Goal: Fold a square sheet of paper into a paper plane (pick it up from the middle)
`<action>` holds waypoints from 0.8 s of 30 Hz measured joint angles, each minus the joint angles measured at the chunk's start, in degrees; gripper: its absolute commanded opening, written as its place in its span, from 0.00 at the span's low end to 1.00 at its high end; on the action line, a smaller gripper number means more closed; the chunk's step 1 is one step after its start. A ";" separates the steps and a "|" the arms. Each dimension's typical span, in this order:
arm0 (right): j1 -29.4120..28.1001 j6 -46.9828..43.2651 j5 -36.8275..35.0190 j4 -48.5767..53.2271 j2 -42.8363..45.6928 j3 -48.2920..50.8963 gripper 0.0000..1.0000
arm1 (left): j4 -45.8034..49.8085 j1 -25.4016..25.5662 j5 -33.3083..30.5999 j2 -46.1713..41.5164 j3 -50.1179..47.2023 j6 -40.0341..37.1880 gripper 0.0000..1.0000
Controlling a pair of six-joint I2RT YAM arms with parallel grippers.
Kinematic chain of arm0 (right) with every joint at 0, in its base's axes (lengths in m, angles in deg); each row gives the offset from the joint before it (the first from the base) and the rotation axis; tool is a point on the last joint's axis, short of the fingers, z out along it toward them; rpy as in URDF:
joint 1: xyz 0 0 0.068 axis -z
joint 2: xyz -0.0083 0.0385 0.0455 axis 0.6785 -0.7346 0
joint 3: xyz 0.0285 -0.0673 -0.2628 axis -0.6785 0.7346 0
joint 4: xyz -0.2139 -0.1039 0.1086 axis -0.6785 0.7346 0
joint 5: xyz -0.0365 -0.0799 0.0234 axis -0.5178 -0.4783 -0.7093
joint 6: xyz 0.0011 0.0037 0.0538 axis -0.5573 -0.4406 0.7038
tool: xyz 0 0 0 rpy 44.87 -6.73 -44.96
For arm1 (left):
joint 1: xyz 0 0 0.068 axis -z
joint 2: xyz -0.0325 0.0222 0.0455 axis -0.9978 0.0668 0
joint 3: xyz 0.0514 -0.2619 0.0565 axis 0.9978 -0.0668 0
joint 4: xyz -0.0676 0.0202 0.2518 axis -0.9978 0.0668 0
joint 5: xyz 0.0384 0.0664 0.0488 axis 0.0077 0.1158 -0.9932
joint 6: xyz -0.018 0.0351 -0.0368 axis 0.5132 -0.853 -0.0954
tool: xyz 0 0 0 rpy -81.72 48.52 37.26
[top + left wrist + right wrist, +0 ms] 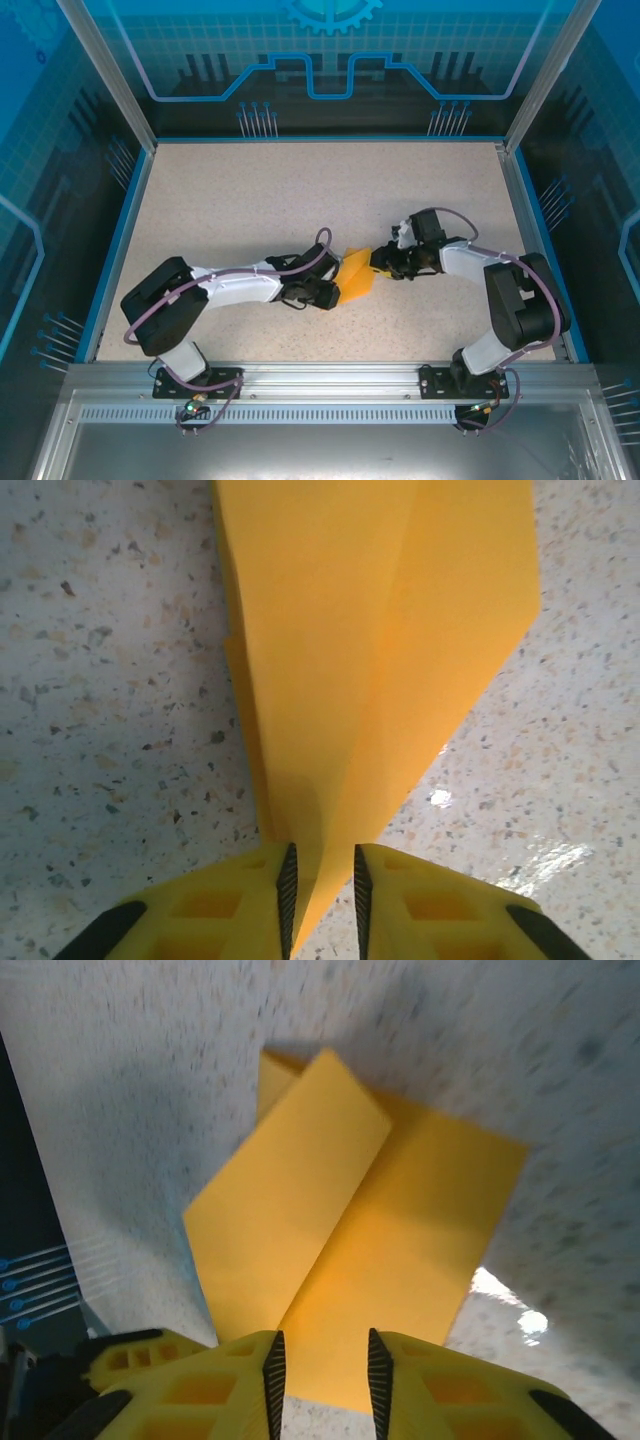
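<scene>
no text, label, brand, number or sign is readable anywhere here.

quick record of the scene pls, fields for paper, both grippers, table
paper: orange paper, folded and creased, between the two grippers
left gripper: jaws slightly apart, the paper's narrow end between them
right gripper: jaws apart, the paper's edge between them
table: pale speckled top, blue border
</scene>
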 measured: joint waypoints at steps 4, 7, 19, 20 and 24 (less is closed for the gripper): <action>-2.40 2.03 0.68 -2.84 -0.50 0.48 0.38 | 1.86 0.00 -0.11 -0.94 0.92 -0.87 0.35; -3.67 3.19 1.09 -5.22 -1.90 0.48 0.40 | 2.89 -0.39 -0.20 -1.03 1.25 -1.07 0.36; -7.56 5.42 1.03 -7.89 -7.15 -0.68 0.45 | 3.02 -3.74 1.86 -1.03 1.20 -1.05 0.37; -7.69 5.60 1.01 -8.11 -7.34 -0.79 0.45 | 2.82 -4.02 2.05 -1.03 1.18 -1.05 0.36; -8.17 6.34 1.01 -9.14 -7.85 -1.05 0.45 | 1.03 -5.07 3.13 -0.94 0.63 -1.03 0.32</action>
